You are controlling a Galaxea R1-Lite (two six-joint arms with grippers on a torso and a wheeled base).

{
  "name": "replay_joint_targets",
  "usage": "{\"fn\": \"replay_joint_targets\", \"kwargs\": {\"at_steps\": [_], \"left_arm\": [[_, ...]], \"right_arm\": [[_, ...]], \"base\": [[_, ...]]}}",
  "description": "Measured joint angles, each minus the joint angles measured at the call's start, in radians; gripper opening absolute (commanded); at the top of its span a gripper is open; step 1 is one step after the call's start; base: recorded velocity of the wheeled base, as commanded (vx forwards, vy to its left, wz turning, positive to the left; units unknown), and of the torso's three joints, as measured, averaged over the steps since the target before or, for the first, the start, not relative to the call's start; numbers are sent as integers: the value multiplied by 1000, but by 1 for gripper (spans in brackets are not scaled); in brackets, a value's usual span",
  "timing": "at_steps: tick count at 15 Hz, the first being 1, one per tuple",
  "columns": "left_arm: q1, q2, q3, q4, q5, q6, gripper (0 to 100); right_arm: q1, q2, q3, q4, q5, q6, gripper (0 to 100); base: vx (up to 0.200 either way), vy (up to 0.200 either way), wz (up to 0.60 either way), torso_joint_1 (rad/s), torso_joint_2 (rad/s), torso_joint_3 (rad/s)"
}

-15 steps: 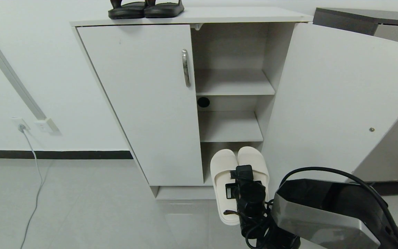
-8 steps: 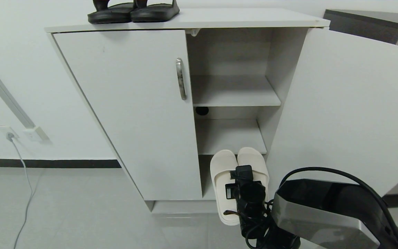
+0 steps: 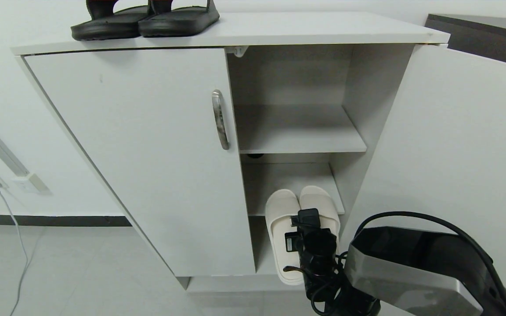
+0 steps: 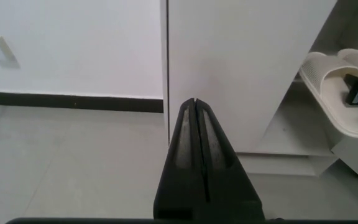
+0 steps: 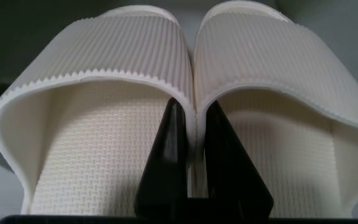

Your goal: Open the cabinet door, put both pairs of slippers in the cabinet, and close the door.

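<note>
Though ribbed, paired cream slippers [image 5: 110, 68]

The cabinet [image 3: 147, 166] is smooth, matt white board. Its handle [image 3: 220, 119], mid-frame, is brushed metal with a dull shine. The white slippers [image 5: 104, 81] look like soft foam, with ribbed straps and waffle-textured insoles. The black slippers [image 3: 145, 22], upper left, look like matt rubber. The floor [image 3: 59, 272] is glossy tile.

Light slippers [image 3: 280, 210]: cream, ribbed straps, woven-pattern insoles.
Dark slippers [image 3: 145, 23]: black, plain.
Cabinet [image 3: 147, 153]: white.
Handle [image 3: 220, 119]: silver.
Floor [image 3: 81, 276]: pale grey, possibly tiled.
Skirting [image 3: 51, 220]: black.
</note>
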Motion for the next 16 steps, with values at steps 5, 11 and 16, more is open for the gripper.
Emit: {"fn": "replay_joint_targets", "kwargs": {"at_steps": [5,11,16], "left_arm": [[0,0,-1,0,1,0,0],[0,0,0,0,1,0,0],[0,0,0,0,3,0,0]], "right_arm": [[-31,7,-112,153,55,11,0],[-88,14,-422,559,86,78,0],[-139,45,-668,743,132,92,0]], "base": [[0,0,0,0,0,0],[0,0,0,0,0,0],[0,0,0,0,0,0]]}}
